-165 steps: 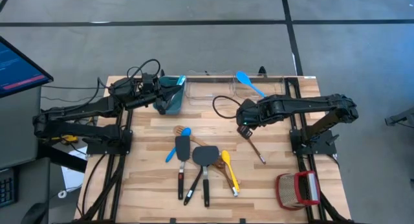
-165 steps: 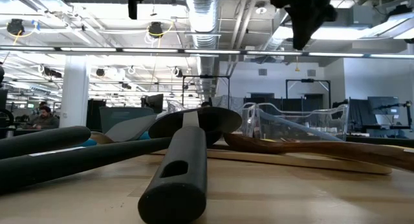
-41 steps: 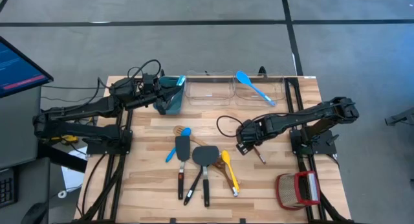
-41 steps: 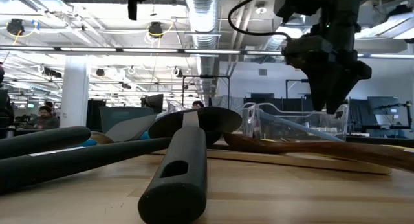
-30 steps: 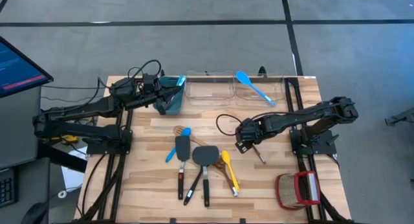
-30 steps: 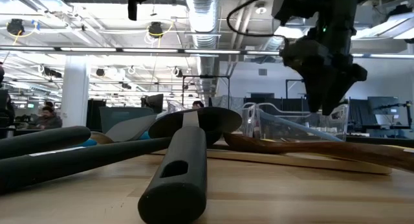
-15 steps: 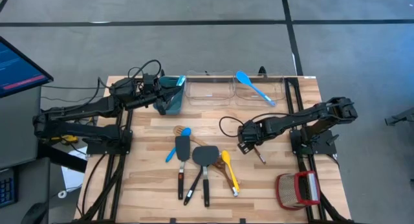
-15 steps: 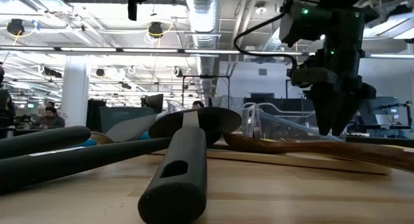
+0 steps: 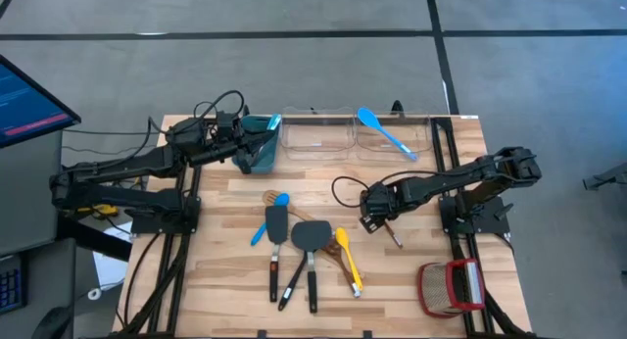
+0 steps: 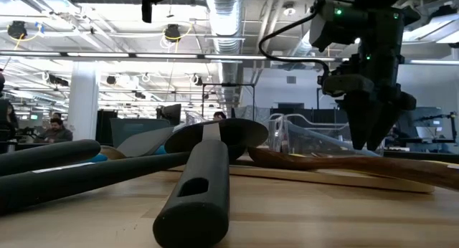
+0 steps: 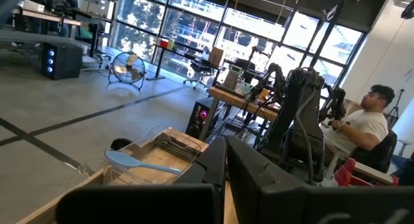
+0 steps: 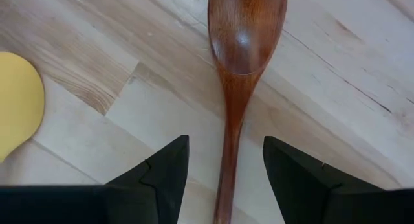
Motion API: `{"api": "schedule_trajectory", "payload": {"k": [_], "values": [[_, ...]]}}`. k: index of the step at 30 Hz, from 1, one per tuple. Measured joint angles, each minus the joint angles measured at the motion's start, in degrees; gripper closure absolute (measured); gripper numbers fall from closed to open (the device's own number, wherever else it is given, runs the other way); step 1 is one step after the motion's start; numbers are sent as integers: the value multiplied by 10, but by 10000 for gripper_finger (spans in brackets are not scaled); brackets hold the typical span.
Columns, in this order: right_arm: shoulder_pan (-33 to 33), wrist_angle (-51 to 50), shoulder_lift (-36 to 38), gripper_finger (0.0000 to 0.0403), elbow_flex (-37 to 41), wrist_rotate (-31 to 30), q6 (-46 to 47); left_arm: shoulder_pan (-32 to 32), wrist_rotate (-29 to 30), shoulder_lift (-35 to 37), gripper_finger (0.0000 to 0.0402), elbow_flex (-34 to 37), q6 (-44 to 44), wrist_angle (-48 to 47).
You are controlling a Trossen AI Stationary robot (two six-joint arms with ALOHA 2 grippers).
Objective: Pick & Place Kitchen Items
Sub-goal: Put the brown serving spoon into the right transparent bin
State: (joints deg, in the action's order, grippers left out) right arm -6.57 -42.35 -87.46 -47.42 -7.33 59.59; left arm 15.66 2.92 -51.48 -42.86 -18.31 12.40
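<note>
Pale wooden planks make up the bench (image 9: 411,290), and on it the dark wooden spoon (image 12: 240,68) lies flat, its long axis slanting, bowl toward the clear trays and handle toward the red-and-tan basket (image 9: 451,286). The right gripper (image 9: 370,219) hangs over the spoon, its fingers (image 12: 158,179) spread wide to either side of the handle without touching it. Just beside the spoon, away from the basket, the other utensils lie in a loose cluster: a yellow silicone spoon (image 9: 346,254), black turners (image 9: 311,243) with handles pointing to the bench's near edge, and a blue spoon (image 9: 266,221). Beyond the wooden spoon, one clear tray (image 9: 423,147) holds a light blue spoon (image 9: 380,128) lying slantwise; the neighbouring clear tray (image 9: 315,133) adjoins it. The left gripper (image 9: 247,146), its fingers narrowed together, sits at the teal bin (image 9: 263,135).
</note>
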Motion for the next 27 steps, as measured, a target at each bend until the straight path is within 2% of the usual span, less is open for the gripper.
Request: {"api": "schedule_trajectory", "payload": {"k": [15, 27], "values": [[0, 0, 0, 210, 0, -1, -2, 0, 0, 0, 400, 0, 0, -4], [0, 18, -20, 210, -1, -5, -46, 0, 0, 0, 400, 0, 0, -5]]}}
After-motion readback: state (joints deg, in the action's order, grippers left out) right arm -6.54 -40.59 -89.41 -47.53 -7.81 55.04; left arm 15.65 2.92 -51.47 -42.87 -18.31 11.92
